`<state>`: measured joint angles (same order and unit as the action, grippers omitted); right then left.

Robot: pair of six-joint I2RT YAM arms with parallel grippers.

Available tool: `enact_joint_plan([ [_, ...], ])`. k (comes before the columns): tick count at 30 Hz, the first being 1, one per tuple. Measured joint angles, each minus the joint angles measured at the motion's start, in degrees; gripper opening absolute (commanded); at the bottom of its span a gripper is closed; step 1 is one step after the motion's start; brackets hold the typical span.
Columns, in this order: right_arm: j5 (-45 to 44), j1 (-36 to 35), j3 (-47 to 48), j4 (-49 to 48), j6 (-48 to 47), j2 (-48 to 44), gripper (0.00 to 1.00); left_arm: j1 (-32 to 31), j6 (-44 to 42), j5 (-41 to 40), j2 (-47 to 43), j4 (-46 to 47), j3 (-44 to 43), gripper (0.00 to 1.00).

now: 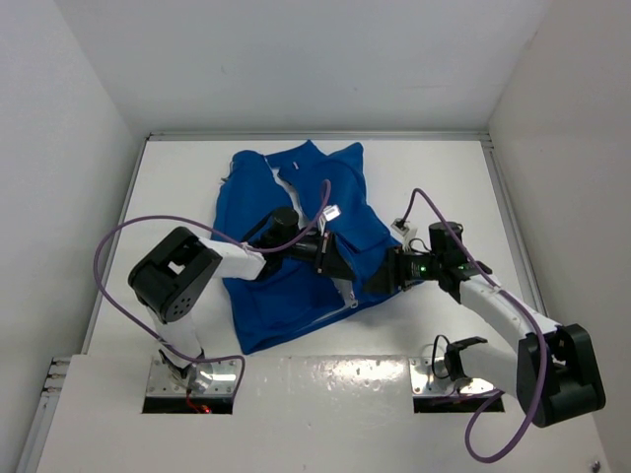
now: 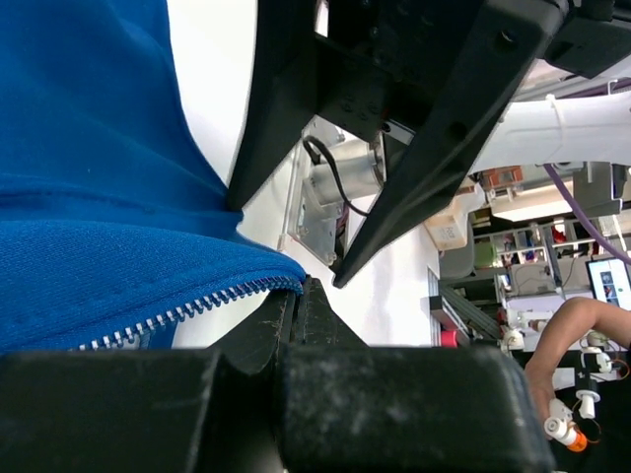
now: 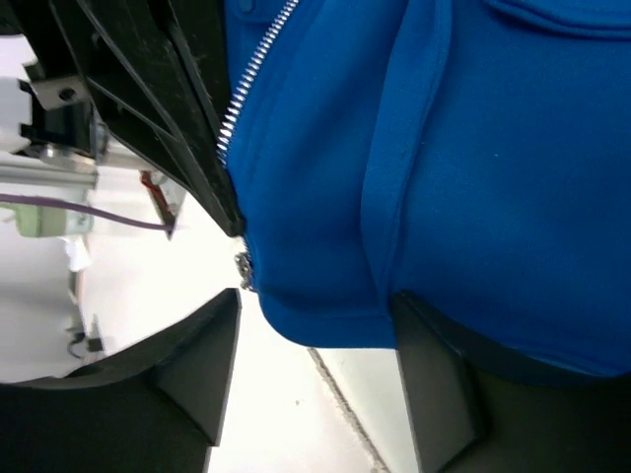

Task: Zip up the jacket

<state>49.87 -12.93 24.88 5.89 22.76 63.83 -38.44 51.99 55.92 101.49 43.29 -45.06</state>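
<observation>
The royal-blue jacket [image 1: 296,197] lies flat mid-table, collar at the far end. Its silver zipper [image 2: 177,313] ends at the hem corner. My left gripper [image 1: 333,260] reaches over the jacket; in the left wrist view its jaws [image 2: 296,296] are shut at that lifted hem corner, where the zipper teeth end. My right gripper [image 1: 375,276] faces it from the right. In the right wrist view it [image 3: 315,301] is open, with its fingers [image 3: 197,374] either side of the other hem corner [image 3: 325,296]. The zipper slider [image 3: 244,268] hangs at that edge.
White walls enclose the white table [image 1: 177,177] on three sides. A small white connector [image 1: 400,227] sits on my right gripper's wrist. Purple cables loop over both arms. A seam line [image 3: 340,399] runs across the table under the right gripper.
</observation>
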Motion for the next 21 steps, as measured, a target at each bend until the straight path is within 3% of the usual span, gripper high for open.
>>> enact_joint_plan([
  [2, 0.3, 0.0, 0.0, -0.5, 0.6, 0.1, 0.54, -0.1, -0.3, -0.1, 0.1, 0.0, 0.0, 0.0],
  [8, 3.3, -0.8, 0.0, -2.4, 2.7, 0.5, 0.51, -0.4, -1.6, -0.8, 0.9, -1.2, -0.7, 0.0],
  [11, 4.5, -1.5, -0.6, -3.6, 3.3, 0.5, 0.43, -0.6, -2.3, -1.1, 0.9, -2.1, -1.4, 0.0],
  [21, 5.0, -1.6, -2.0, -5.9, 4.2, 0.9, 0.38, -0.9, -3.3, -1.4, 1.8, -3.2, -2.9, 0.0],
])
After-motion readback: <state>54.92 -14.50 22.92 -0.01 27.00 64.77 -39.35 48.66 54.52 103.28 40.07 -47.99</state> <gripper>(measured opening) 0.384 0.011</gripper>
